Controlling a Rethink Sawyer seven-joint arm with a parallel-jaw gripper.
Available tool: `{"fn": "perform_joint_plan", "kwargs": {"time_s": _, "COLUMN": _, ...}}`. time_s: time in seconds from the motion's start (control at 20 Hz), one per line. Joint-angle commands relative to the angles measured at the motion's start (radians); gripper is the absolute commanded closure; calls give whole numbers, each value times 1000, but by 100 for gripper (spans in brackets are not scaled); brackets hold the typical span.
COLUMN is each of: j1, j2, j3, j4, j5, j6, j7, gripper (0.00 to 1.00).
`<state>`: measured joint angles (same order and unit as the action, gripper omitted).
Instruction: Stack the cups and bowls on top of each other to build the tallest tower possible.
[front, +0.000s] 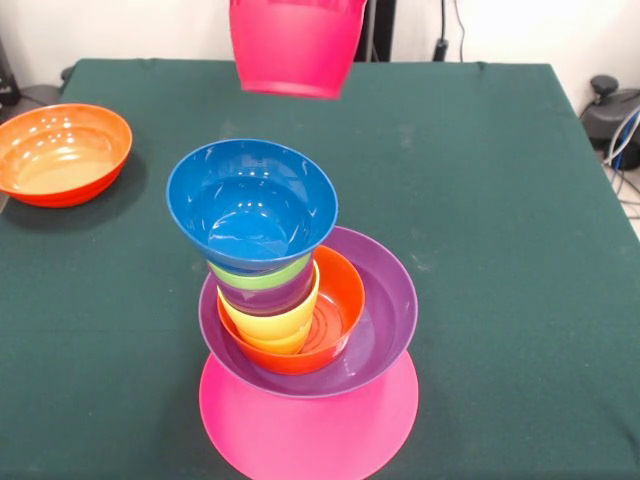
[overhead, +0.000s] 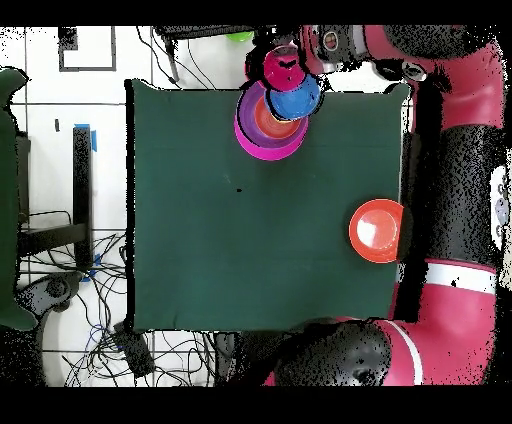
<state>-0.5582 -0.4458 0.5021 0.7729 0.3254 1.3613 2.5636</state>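
Red cup (front: 297, 45) is hanging high, above the tower's blue bowl (front: 251, 203); pincer grip state cannot be told, presumably carrying it.

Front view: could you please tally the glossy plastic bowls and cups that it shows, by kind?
Glossy round plastic bowls: 4 (purple bowl, small orange bowl, blue bowl, large orange bowl).
Glossy plastic cups: 4 (yellow cup, purple cup, light green cup, red cup).
Total: 8.
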Motion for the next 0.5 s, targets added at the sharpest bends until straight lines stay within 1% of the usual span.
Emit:
{"fn": "perform_joint_plan", "kwargs": {"time_s": 0.05, "j1": 47, "j2": 84, "j3": -35, "j4": -139, "j5": -12, "j6": 156, "j7": 315, "gripper": 100}}
{"fn": "perform_joint_plan", "kwargs": {"time_s": 0.25, "j1": 57, "j2": 112, "j3": -20, "j4": -226, "j5": -13, "j6": 236, "j7": 387, "gripper": 100}}
{"fn": "perform_joint_plan", "kwargs": {"time_s": 0.35, "j1": 60, "j2": 122, "j3": 0, "j4": -271, "j5": -15, "j6": 284, "j7": 425, "gripper": 100}}
{"fn": "perform_joint_plan", "kwargs": {"time_s": 0.5, "j1": 66, "j2": 131, "j3": 30, "j4": -305, "j5": -16, "j6": 327, "j7": 464, "gripper": 100}}
